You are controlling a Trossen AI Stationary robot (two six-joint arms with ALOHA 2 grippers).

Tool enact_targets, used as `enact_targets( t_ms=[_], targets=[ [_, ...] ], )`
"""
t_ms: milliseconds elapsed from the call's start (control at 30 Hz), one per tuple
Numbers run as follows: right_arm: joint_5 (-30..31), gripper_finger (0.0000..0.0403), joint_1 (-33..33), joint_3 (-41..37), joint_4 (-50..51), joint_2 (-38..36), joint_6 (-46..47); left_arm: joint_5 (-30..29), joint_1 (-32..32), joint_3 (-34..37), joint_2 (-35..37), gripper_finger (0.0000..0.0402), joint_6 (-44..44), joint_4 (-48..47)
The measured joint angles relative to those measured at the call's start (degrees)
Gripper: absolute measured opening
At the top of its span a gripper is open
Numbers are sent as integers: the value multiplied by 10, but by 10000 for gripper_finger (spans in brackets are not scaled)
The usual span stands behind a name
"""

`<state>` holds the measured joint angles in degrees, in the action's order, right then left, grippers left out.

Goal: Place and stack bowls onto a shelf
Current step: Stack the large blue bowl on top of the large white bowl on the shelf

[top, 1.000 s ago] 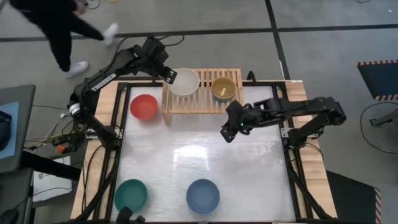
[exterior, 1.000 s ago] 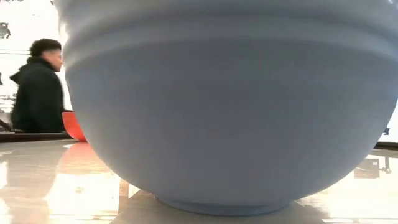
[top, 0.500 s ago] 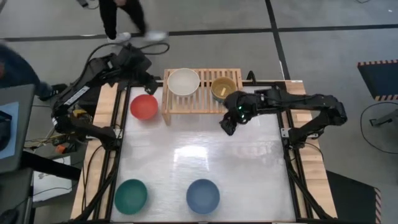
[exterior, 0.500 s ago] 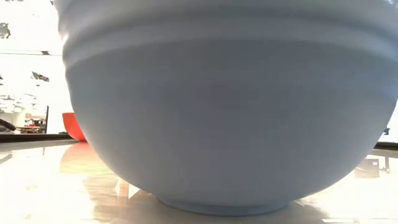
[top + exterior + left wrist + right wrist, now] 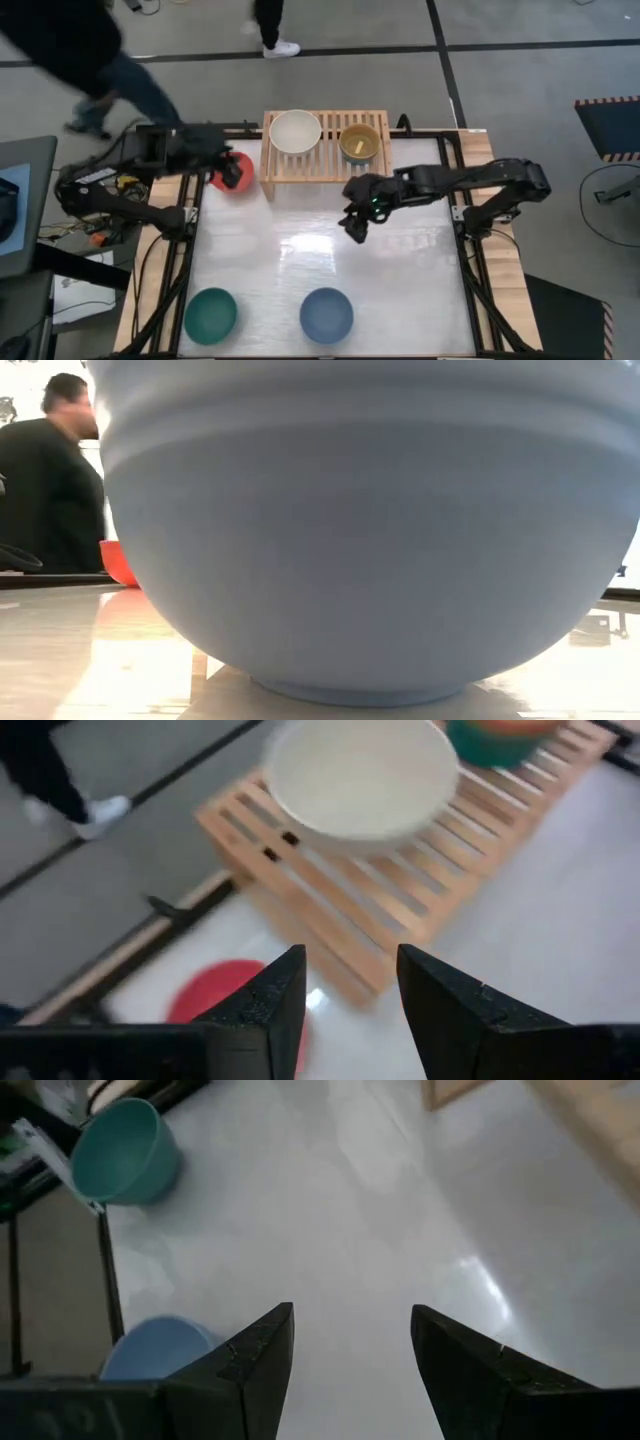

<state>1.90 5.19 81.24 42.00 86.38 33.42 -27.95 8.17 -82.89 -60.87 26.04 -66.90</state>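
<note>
The light-wood shelf (image 5: 325, 160) stands at the table's far edge. On its slats rest the cream bowl (image 5: 295, 131) and, right of it, a stack of small bowls (image 5: 360, 143) with a yellowish one on top. The red bowl (image 5: 238, 178) sits on the table left of the shelf. My left gripper (image 5: 232, 172) is open above it; the left wrist view shows the red bowl (image 5: 215, 1010) below the left gripper (image 5: 350, 1010). My right gripper (image 5: 355, 228) is open over bare table near the shelf's right half. The dark green bowl (image 5: 210, 313) and blue bowl (image 5: 326, 313) sit near the near edge.
The blue bowl (image 5: 370, 530) fills the low view, with the red bowl (image 5: 118, 562) behind it. People walk on the floor beyond the table's far-left corner (image 5: 100, 50). Bare white tabletop (image 5: 300, 250) lies between the shelf and the two near bowls.
My left gripper has drawn back from beside the cream bowl on the shelf, swinging toward the table's left and then nearer, and now stands over the red bowl. My right gripper has shifted a little toward the near edge. The bowls have kept their places. People have moved behind the table.
</note>
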Motion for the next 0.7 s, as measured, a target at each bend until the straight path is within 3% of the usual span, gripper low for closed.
enact_targets(
  t_ms=[133,300,533,700],
  targets=[
    [8,225,38,0,-2,49,96,3,-78,118,67,141,52,73],
    [21,216,97,0,-7,100,203,9,-172,208,115,141,106,135],
    [37,209,163,0,9,144,316,-4,-273,263,120,141,130,203],
    [67,209,194,0,17,152,380,-35,-311,269,107,141,100,260]
  ],
)
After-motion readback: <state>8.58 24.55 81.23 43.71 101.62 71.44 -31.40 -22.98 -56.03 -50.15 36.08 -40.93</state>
